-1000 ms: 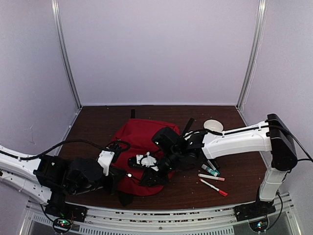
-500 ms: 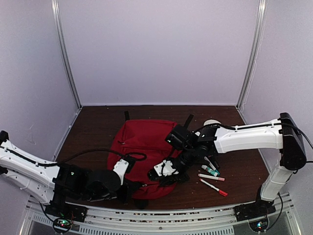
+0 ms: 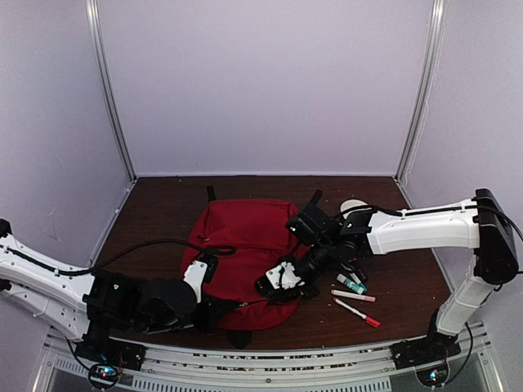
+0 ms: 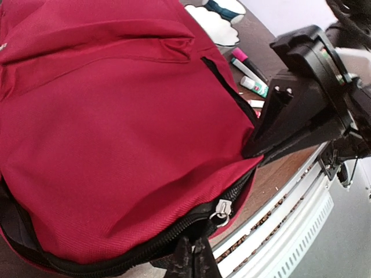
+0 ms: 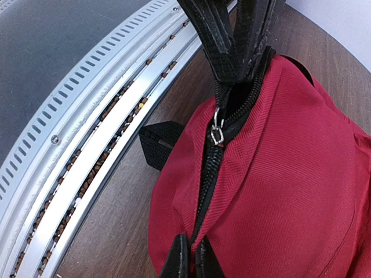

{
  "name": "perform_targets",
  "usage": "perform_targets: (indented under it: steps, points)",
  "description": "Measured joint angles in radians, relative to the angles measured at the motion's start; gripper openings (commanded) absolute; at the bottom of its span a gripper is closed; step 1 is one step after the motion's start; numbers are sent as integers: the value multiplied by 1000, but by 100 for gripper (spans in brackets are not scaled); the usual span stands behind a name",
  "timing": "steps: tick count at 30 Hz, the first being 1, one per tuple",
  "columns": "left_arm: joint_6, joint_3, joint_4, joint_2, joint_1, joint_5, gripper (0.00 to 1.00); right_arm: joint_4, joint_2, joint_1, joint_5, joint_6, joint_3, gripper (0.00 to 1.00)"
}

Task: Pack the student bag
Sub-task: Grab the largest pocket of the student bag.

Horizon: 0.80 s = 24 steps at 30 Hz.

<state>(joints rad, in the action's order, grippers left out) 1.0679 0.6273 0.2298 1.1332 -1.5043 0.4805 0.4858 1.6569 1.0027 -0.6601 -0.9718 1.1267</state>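
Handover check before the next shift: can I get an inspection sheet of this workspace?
Surface: dark brown table.
Job's things: red bag lying flat, zip partly open.
Clutter: a few pens right of the bag; white item behind them, partly hidden.
Grippers: left gripper and right gripper both shut on the bag's zip edge.
Cables: black cable loops over the bag's left side.
Surroundings: pale walls; metal rail at the near edge.

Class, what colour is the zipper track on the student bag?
The zipper track is black; right wrist view shows it best.
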Motion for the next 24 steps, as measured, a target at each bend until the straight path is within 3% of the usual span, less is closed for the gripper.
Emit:
perform_targets:
  steps: [3, 6, 13, 14, 16, 18, 21, 24]
  points:
    - [-65, 45, 50, 18, 0, 23, 41, 51, -42, -20, 26, 10, -20, 18]
    - [-124, 47, 175, 6, 6, 69, 56, 193, -102, -94, 76, 24, -73, 30]
    - [-207, 43, 280, -145, 44, 99, 62, 334, -179, -103, 85, 63, -71, 35]
    - [-218, 31, 269, -180, 45, 101, 58, 340, -201, -97, 78, 79, -66, 34]
    - [-259, -18, 220, -245, 48, 92, 35, 340, -232, -79, 70, 109, -51, 33]
    - [-305, -80, 154, -284, 55, 61, 28, 326, -246, -45, 66, 149, -21, 31]
    - [-383, -157, 60, -293, 61, -4, 32, 303, -238, 19, 77, 173, 29, 30]
    - [-426, -187, -11, -278, 64, -58, 48, 288, -209, 109, 130, 158, 71, 32]
